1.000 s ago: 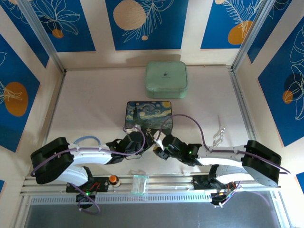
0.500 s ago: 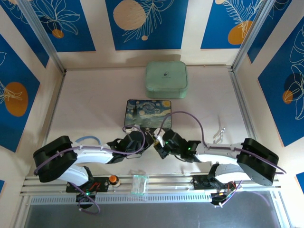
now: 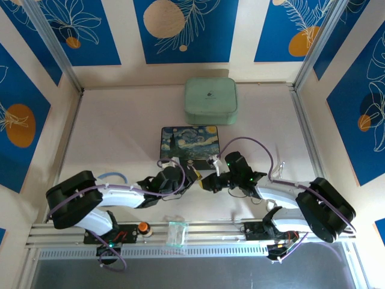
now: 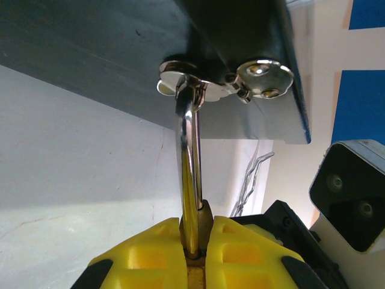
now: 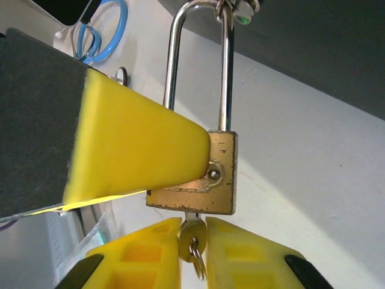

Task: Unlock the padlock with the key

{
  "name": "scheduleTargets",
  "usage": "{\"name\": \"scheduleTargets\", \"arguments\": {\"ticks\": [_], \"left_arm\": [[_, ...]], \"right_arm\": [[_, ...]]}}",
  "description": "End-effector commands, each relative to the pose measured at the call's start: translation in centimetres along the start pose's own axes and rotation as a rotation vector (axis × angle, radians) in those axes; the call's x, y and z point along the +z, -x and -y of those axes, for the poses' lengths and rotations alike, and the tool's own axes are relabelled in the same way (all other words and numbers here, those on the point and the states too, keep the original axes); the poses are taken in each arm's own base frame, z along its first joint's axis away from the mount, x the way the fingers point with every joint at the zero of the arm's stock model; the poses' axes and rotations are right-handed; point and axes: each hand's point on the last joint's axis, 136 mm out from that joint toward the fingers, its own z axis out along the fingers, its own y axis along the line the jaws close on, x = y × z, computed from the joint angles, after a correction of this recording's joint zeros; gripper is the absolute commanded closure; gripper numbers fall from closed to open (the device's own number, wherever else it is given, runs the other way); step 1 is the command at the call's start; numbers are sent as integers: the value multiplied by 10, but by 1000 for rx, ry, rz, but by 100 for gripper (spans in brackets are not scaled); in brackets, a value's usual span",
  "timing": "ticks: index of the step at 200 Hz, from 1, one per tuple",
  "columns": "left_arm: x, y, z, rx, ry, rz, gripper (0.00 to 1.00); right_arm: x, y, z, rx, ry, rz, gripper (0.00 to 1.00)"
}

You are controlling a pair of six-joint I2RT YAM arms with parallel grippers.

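On the white table (image 3: pixel 120 132), the padlock (image 5: pixel 192 174) hooks the painted tin (image 3: pixel 189 139), its body clamped by the left gripper (image 4: pixel 195 232). The key (image 5: pixel 192 236) enters at its six o'clock, along the shackle's axis, pinched by the right gripper (image 5: pixel 192 224).

Left arm (image 3: pixel 120 195): white moulded link set between black joint housings; right arm (image 3: pixel 283 194): the same build, with small green lights (image 3: pixel 242 179) on its black wrist; right purple cable (image 3: pixel 255 144): thin, looping clear of the arm; left purple cable (image 3: pixel 84 191): of like colour, laid along the shoulder housing; pale blue cable (image 3: pixel 108 175): a short loop beside the left link; bases (image 3: pixel 107 236): black, with small red and green lights; left tool (image 4: pixel 195 256): yellow finger pads with recessed pockets and black corners; right tool (image 5: pixel 192 250): matching yellow pads; right wrist camera (image 4: pixel 349 192): white housing, dark face, two round lenses.
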Motion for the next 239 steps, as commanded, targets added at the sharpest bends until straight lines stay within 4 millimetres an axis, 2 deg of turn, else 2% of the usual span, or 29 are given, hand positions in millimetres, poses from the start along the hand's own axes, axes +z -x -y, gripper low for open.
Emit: {"name": "scheduleTargets", "arguments": {"ticks": [1, 19, 43, 70, 107, 123, 137, 148, 164, 189, 202, 239], "left_arm": [[-3, -5, -1, -8, -36, -22, 100], [-5, -1, 2, -34, -87, -10, 100], [-5, -1, -4, -14, -39, -15, 100], [-6, 2, -8, -27, -36, -1, 100], [-3, 1, -27, 55, 112, -12, 100], [-3, 5, -38, 121, 198, -15, 100], [-2, 10, -47, 173, 260, -37, 100], [-4, 14, -56, 189, 300, -41, 100], [-12, 21, -65, 253, 384, -32, 99], [-29, 32, -74, 400, 570, -40, 90], [-35, 38, -79, 454, 654, -40, 89], [-36, 43, -93, 538, 790, -71, 88]], "right_arm": [[-4, 5, 16, 99, -48, 22, 82], [-8, 5, 26, 128, -96, 52, 74], [-18, 5, 32, 141, -148, 88, 64], [-27, 3, 33, 130, -183, 93, 61], [-39, 10, 34, 128, -228, 168, 42], [-46, 12, 48, 162, -330, 197, 41], [-68, 9, 79, 228, -591, 235, 40], [-82, 7, 90, 263, -689, 251, 40], [-85, 8, 90, 289, -654, 287, 38], [-90, 5, 95, 330, -644, 314, 38], [-93, 5, 98, 354, -634, 343, 38], [-100, 5, 103, 417, -596, 391, 39]]}}
